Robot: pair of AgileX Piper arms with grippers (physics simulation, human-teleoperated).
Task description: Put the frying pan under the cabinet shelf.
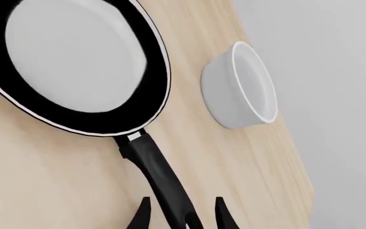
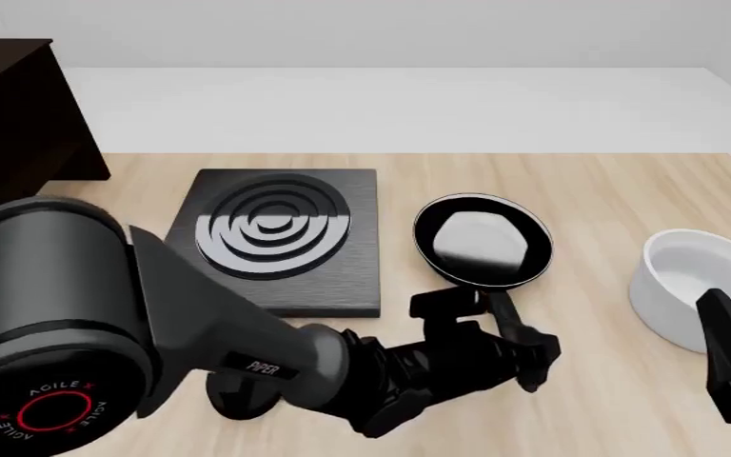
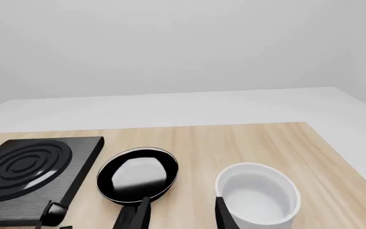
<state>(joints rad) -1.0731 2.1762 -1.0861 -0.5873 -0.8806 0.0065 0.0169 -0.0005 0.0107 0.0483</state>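
The left hand (image 2: pixel 518 345) has its fingers spread on either side of the long black handle of the small round glossy black frying pan (image 2: pixel 483 240), not clamped. The pan sits flat on the pale wooden table (image 2: pixel 594 190), between the square black ringed stove plate (image 2: pixel 283 238) and the white round bowl (image 2: pixel 696 286), apart from both. The dark brown wooden cabinet shelf (image 2: pixel 16 114) stands at the far left edge. The right hand (image 3: pixel 179 210) hovers with fingers parted above the table.

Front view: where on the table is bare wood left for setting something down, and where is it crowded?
Bare wood runs along the far edge behind the stove plate and frying pan, and between the pan and the white bowl. The near middle is crowded: the left gripper sits at the pan's handle. The cabinet shelf fills the far left corner.
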